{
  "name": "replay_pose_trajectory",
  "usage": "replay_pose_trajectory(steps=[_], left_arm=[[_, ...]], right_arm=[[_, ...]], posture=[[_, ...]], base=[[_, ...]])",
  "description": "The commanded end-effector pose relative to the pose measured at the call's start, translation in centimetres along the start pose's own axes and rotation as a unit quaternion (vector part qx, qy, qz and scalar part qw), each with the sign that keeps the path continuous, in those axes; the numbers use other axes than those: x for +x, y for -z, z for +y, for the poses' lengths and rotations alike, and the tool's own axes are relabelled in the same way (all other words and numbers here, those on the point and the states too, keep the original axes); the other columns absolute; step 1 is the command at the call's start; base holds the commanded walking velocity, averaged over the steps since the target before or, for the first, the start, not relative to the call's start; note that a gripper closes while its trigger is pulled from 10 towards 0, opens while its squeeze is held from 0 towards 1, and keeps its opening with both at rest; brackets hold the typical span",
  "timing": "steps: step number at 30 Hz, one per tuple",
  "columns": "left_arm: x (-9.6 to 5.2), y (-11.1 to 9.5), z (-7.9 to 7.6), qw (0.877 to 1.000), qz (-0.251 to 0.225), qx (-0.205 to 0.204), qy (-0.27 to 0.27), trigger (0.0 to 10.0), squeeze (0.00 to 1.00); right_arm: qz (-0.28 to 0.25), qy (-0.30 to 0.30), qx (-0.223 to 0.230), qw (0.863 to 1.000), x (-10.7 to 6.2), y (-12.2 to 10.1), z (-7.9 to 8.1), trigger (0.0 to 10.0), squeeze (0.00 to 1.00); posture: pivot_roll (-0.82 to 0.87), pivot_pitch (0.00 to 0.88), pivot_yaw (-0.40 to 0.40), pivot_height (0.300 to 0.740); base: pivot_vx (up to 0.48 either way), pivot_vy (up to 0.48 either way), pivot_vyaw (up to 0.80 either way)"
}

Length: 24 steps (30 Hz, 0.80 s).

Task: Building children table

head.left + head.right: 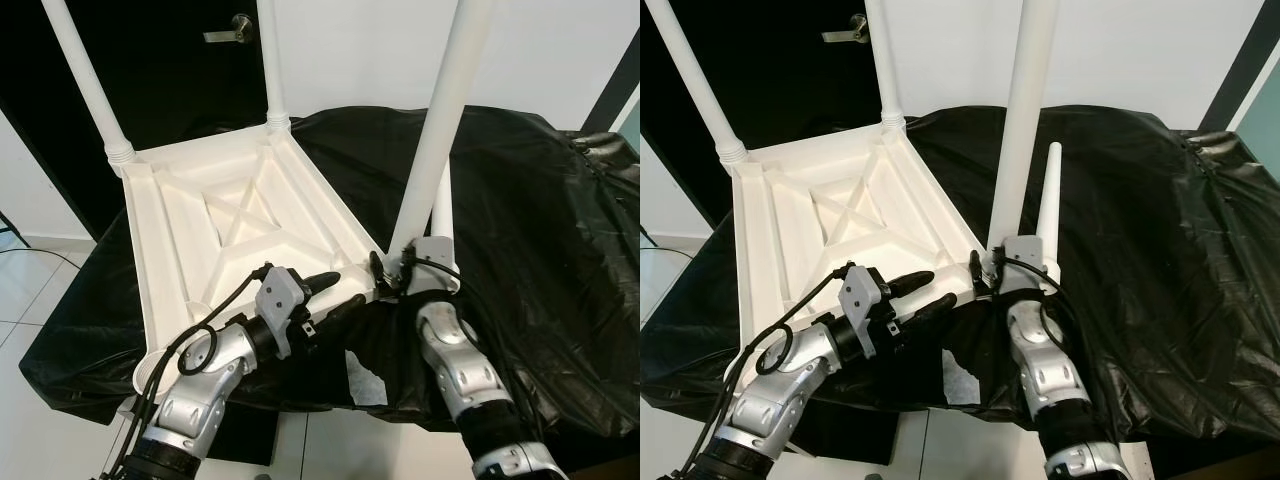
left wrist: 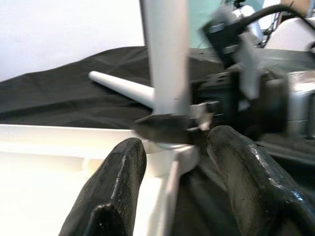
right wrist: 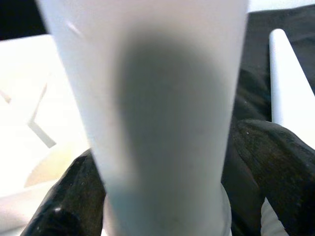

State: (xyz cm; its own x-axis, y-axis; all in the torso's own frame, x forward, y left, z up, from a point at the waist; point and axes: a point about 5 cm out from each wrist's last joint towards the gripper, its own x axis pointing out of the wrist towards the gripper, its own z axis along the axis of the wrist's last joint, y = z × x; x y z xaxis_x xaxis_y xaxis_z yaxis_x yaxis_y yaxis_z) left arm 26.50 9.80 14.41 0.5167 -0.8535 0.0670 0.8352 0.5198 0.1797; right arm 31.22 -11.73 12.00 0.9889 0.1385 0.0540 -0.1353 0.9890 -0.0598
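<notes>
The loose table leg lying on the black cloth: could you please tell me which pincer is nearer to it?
Right. The right pincer grips the upright leg beside the loose leg; the left pincer sits farther left.

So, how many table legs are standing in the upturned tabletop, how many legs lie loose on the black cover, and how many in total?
Legs standing in the white tabletop: 3 (far left leg, far middle leg, near leg held by the right gripper)
Loose leg on the black cover: 1
Total: 4 legs
</notes>
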Motion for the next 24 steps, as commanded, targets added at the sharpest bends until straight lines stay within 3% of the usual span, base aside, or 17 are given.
replay_pose_trajectory(steps=[1,5,6,14,23,24], left_arm=[[-0.3,0.1,0.3,1.0,0.004,0.007,0.0,10.0,0.0],[-0.8,0.1,1.4,0.999,0.015,0.023,-0.021,10.0,0.0],[-1.0,0.2,1.9,0.999,0.026,0.031,-0.029,10.0,0.0],[-2.1,1.8,3.9,0.987,0.123,0.083,-0.066,10.0,0.0],[-3.1,3.1,5.4,0.97,0.206,0.101,-0.086,10.0,0.0],[-3.3,3.4,6.1,0.963,0.23,0.101,-0.098,10.0,0.0]], right_arm=[[-0.01,-0.006,0.005,1.0,-0.2,-0.3,-0.1,10.0,1.0],[-0.015,-0.015,0.008,1.0,-1.0,-0.4,0.2,10.0,1.0],[-0.016,-0.021,0.008,1.0,-1.3,-0.4,0.4,10.0,0.0],[-0.007,-0.057,0.014,0.998,-3.3,0.4,0.9,10.0,0.0],[0.005,-0.076,0.011,0.997,-4.5,0.8,0.6,10.0,0.0],[0.005,-0.082,0.012,0.997,-4.7,0.8,0.8,10.0,0.0]], posture=[[0.01,0.0,-0.013,0.74],[0.01,0.0,-0.011,0.74],[0.01,0.0,-0.008,0.74],[0.0,0.0,0.004,0.74],[-0.01,0.0,0.015,0.74],[-0.01,0.0,0.018,0.74]], base=[[0.0,0.0,0.0],[0.0,0.0,0.0],[0.0,0.0,0.0],[0.0,0.0,0.0],[0.0,0.0,0.0],[0.0,0.0,0.0]])
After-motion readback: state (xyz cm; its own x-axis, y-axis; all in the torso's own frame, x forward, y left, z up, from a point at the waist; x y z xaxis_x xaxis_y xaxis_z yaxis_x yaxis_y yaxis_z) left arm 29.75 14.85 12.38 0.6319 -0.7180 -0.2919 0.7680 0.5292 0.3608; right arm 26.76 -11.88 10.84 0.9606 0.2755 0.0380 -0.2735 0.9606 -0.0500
